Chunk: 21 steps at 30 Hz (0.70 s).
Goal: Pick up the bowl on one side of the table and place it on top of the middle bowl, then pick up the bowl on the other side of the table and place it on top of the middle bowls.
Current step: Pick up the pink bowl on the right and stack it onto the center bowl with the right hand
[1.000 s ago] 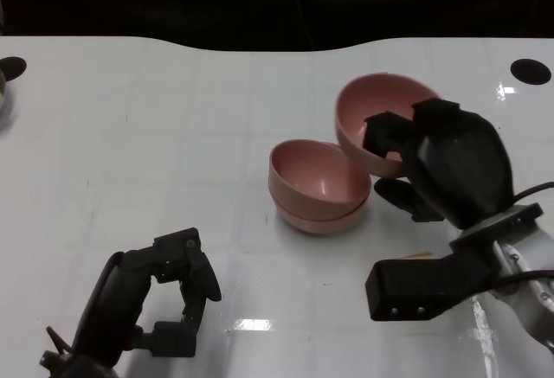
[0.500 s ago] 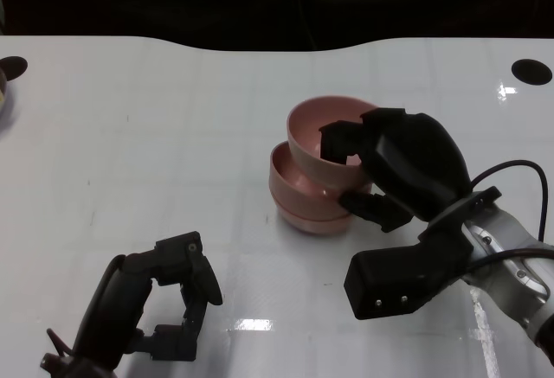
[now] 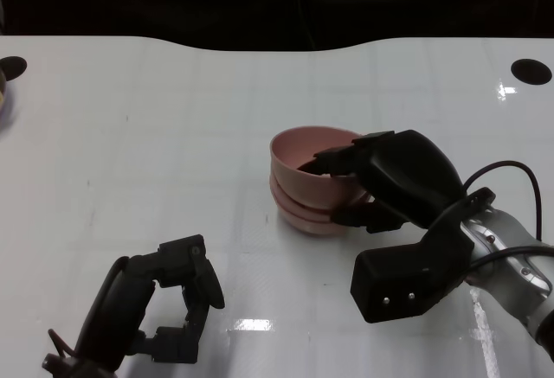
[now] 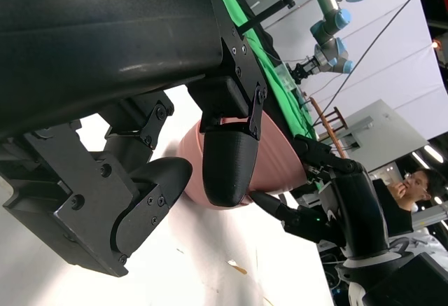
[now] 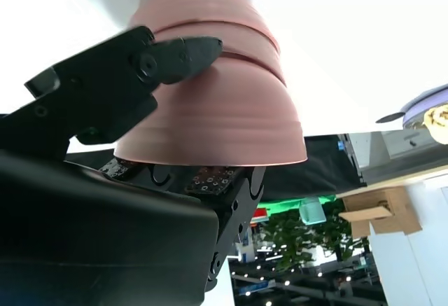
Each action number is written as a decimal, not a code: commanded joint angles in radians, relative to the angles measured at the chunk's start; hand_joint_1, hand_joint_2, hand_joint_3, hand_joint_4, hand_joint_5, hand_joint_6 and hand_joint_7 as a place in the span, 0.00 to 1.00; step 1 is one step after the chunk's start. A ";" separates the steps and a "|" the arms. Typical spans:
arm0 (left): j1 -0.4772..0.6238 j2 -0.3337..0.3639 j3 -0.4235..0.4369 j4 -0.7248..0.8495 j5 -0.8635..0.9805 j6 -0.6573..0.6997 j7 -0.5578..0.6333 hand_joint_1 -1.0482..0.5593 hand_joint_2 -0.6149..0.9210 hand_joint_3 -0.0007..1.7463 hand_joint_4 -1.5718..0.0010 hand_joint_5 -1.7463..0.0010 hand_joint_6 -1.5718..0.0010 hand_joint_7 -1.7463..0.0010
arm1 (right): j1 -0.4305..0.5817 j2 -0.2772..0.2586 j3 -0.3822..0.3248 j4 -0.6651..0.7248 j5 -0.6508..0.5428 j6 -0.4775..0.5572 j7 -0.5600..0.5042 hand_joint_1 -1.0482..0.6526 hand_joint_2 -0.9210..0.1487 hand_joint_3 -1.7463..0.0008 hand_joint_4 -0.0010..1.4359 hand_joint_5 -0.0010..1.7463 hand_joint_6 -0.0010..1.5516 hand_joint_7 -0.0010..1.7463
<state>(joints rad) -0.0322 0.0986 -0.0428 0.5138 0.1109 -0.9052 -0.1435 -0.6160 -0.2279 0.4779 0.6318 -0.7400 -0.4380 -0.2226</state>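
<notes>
While the right hand [image 3: 381, 183] lets go of the top pink bowl [image 3: 307, 157] at its near rim, fingers inside and under, head view shows it nested on the middle stack [image 3: 312, 214] mid white table [image 3: 173, 136]; left hand [image 3: 169, 296] idles well apart, curled on nothing

Left wrist: stack [image 4: 273, 159] lies beyond its empty fingers [image 4: 227, 159], lab room behind

Right wrist: fingers [image 5: 126, 75] open at bowl wall [image 5: 210, 110], release under way
</notes>
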 commanded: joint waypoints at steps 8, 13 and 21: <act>-0.003 0.008 0.003 0.002 0.014 0.009 0.024 0.66 0.60 0.85 0.41 0.04 0.46 0.14 | 0.008 -0.033 -0.015 -0.058 0.024 0.035 0.122 0.22 0.00 0.82 0.12 0.02 0.13 0.00; -0.003 0.009 0.000 0.002 0.015 0.008 0.028 0.66 0.60 0.85 0.41 0.04 0.45 0.14 | 0.015 -0.036 -0.013 -0.086 0.018 0.071 0.145 0.19 0.00 0.82 0.11 0.02 0.12 0.00; -0.011 0.014 0.000 0.017 0.007 -0.002 0.022 0.66 0.60 0.85 0.41 0.04 0.45 0.14 | 0.058 -0.055 -0.027 -0.178 -0.009 0.124 0.117 0.13 0.00 0.83 0.08 0.01 0.09 0.00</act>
<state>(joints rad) -0.0378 0.0994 -0.0445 0.5182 0.1186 -0.9035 -0.1281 -0.5736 -0.2619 0.4722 0.4789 -0.7499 -0.3256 -0.0914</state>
